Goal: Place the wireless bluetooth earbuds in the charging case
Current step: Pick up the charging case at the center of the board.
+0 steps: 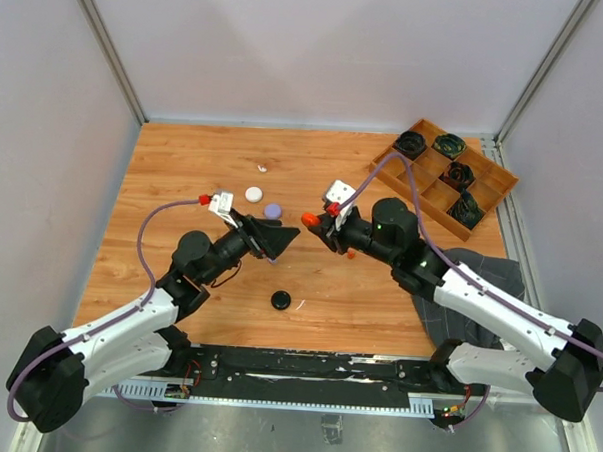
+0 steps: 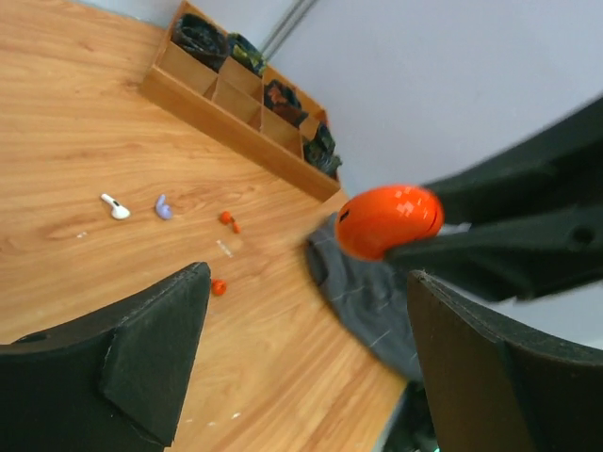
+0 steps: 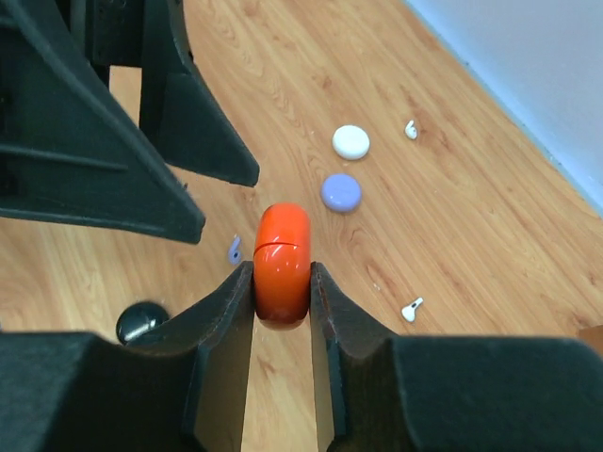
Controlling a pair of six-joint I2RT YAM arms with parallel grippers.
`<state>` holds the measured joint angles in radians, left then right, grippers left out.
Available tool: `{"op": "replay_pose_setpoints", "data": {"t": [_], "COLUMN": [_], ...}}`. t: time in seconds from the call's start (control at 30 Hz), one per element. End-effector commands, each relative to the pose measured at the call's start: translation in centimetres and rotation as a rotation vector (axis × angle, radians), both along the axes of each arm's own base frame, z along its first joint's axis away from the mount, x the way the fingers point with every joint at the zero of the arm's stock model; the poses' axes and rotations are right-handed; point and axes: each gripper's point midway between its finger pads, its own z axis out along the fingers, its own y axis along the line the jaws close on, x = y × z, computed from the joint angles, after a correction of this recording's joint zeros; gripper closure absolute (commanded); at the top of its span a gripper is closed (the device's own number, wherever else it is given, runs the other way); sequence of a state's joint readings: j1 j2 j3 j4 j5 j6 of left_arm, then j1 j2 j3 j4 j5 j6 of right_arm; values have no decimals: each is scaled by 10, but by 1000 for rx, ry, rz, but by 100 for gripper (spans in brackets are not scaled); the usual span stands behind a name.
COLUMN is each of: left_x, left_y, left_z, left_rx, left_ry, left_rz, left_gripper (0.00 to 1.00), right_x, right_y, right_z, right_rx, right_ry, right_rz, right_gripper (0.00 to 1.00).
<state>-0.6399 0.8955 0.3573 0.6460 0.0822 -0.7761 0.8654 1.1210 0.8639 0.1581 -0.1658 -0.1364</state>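
My right gripper point(image 3: 282, 282) is shut on a closed red-orange charging case point(image 3: 282, 263), held on edge above the table with its seam showing. From overhead the case point(image 1: 309, 219) hangs at the table's middle. My left gripper point(image 1: 281, 240) stands open just left of it with nothing between its fingers, and its wrist view shows the case point(image 2: 388, 219) ahead, apart from the fingers. Earbuds lie loose on the wood: two white ones point(image 2: 114, 206), a pale purple one point(image 2: 163, 208) and two red-orange ones point(image 2: 229, 220) point(image 2: 219, 287). Two white earbuds point(image 3: 412, 309) point(image 3: 411, 129) show in the right wrist view.
A white round case point(image 1: 254, 194), a purple one point(image 1: 273, 211) and a black one point(image 1: 281, 300) lie on the table. A wooden compartment tray point(image 1: 487, 172) with black coiled bundles stands at the back right. A grey cloth point(image 1: 480, 266) lies under the right arm.
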Motion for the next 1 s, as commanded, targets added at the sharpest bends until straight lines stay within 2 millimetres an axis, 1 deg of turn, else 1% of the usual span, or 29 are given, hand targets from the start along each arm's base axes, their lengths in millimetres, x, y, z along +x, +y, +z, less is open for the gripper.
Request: {"op": "replay_pose_setpoints", "data": {"t": [0.0,0.07,0.17,0.27,0.33,0.4,0.6,0.73,0.83,0.97], "left_x": [-21,-31,-44,-52,-61,-65,-69,-73,-79,-84], "left_y": [-10,-14,-20,-24,-29,-33,-44,-50,-52,-53], "left_z": [6,4,0,-4,-4,-4,-4,0,7,9], "left_rx": [247,296,369,426,441,459,479,464,434,415], "left_ry": [-291,-374,-498,-594,-662,-711,-789,-820,-852,-856], "left_rz": [-137,-199,-286,-350,-419,-460,-550,-600,-625,-647], "left_gripper": [11,12,16,20,22,25,33,40,45,50], "right_x": [-27,-34,-47,-56,-62,-67,-83,-89,-93,-95], "right_y": [-18,-20,-21,-22,-24,-27,-27,-24,-22,-17], "right_z": [-12,-10,-6,0,2,3,8,4,1,1], "right_rx": [-166,-198,-239,-272,-299,-328,-362,-386,-409,-423], "right_ry": [108,130,167,194,210,224,274,284,293,286], "right_rz": [122,160,223,271,304,328,423,475,502,526], "right_gripper": [78,79,79,79,80,80,80,80,79,79]}}
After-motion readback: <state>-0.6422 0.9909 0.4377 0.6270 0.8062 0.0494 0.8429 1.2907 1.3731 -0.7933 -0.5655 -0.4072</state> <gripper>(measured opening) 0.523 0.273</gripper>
